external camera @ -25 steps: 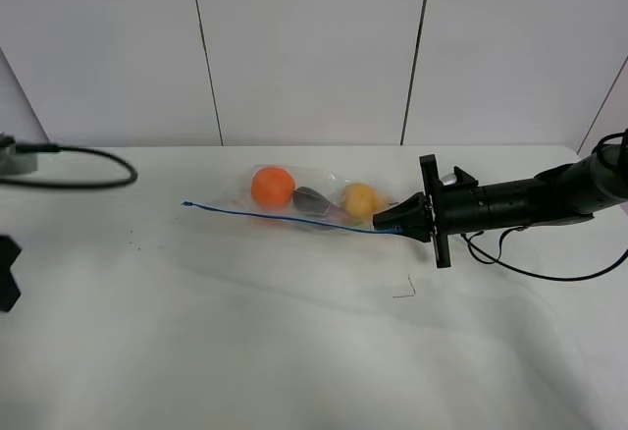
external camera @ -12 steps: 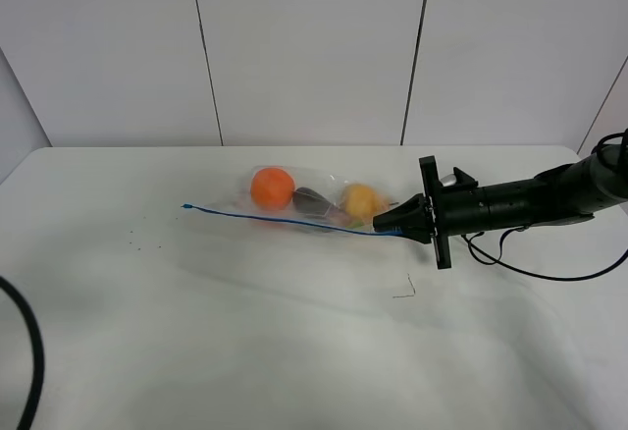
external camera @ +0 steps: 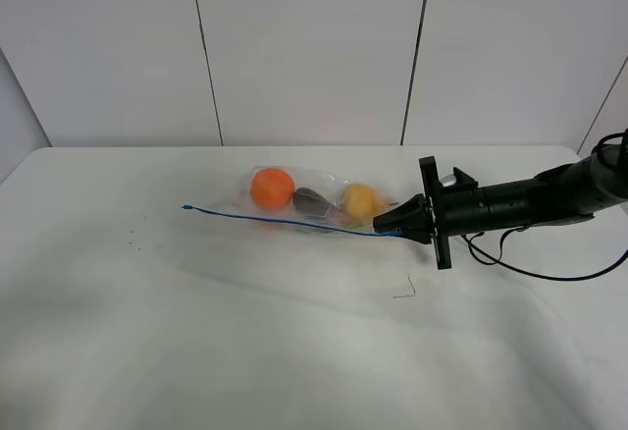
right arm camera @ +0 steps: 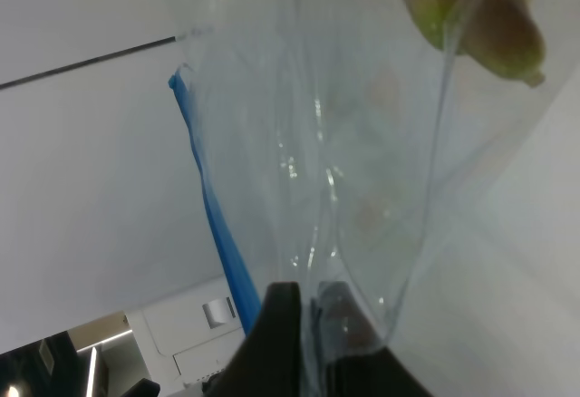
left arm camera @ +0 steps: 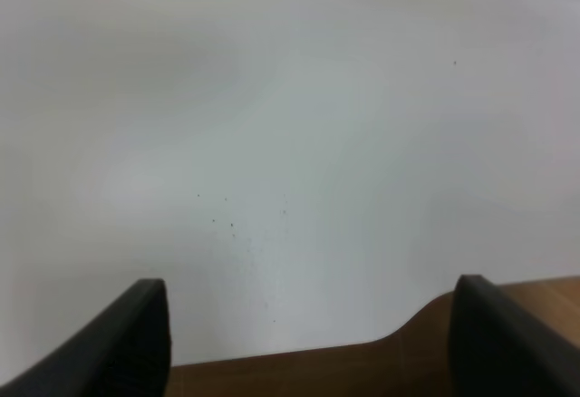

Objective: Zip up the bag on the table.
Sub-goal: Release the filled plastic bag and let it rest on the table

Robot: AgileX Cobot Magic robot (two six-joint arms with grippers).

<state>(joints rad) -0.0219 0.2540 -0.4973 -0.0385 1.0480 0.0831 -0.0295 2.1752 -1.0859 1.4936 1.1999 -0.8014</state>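
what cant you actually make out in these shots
- Left claw: out of frame in the exterior high view; its wrist view cuts it off, showing only two finger ends apart over the table.
- Bag zip: too thin to tell whether sealed.
- Right claw: fingertips pinch the bag's corner; the wrist view crops them, and plastic glare blurs the contact.

Right arm stretched level with its gripper pinched shut; left gripper spread wide.

The right arm (external camera: 530, 201) reaches in from the right of the exterior high view, lying nearly horizontal, wrist straight, a cable looping beneath it. Its right gripper (external camera: 385, 223) is closed, the fingertips (right arm camera: 299, 343) pressed together on the corner of the bag (external camera: 312, 201). The left gripper (left arm camera: 308, 334) shows only in its wrist view: two dark fingers (left arm camera: 122, 343) far apart, nothing between them.
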